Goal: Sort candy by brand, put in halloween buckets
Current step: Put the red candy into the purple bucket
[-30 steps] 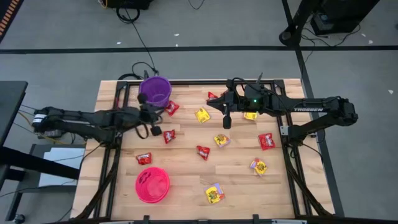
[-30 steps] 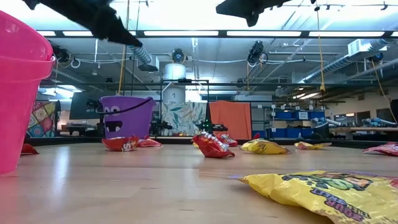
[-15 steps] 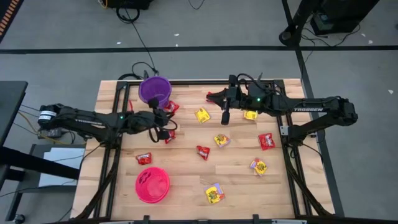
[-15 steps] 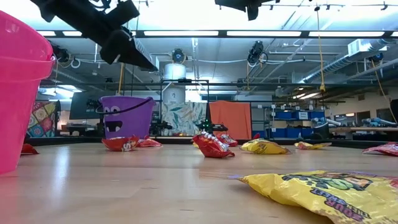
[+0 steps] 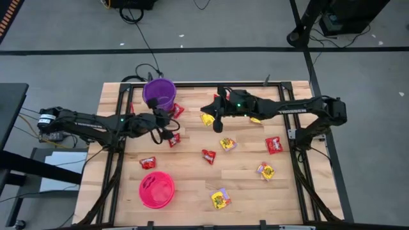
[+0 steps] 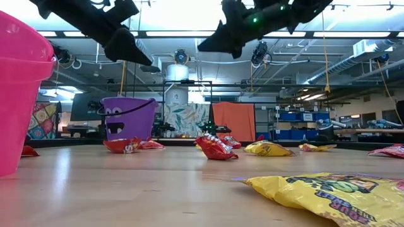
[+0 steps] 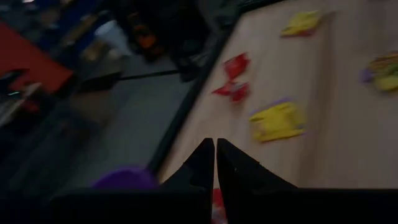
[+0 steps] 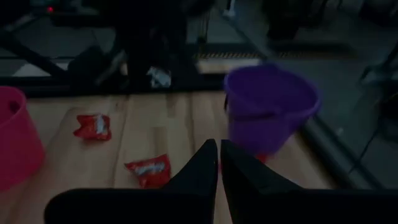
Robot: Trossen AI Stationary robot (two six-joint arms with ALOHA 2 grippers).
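Observation:
The purple bucket [image 5: 159, 93] stands at the table's far left and the pink bucket [image 5: 156, 189] at the near left. Red and yellow candy packets lie flat and scattered on the wood. My left gripper [image 5: 169, 124] is shut and empty above the table, between a red packet [image 5: 177, 110] by the purple bucket and another red packet [image 5: 173, 139]. My right gripper [image 5: 204, 110] is shut and empty, in the air, pointing toward the table's left just over a yellow packet [image 5: 208, 118]. In the low view both grippers, left [image 6: 140, 62] and right [image 6: 203, 47], hang well above the table.
Other packets lie at mid table: red [image 5: 208, 155], red [image 5: 147, 163], red [image 5: 274, 145], yellow [image 5: 228, 144], yellow [image 5: 265, 170], yellow [image 5: 221, 199]. A yellow packet [image 5: 257, 119] lies partly under the right arm. Bare wood shows along the near right.
My right gripper has gone toward the table's left and come down somewhat, now over the yellow packet near the purple bucket. My left gripper has gone a little toward the table's right and come down a bit. No packet has moved.

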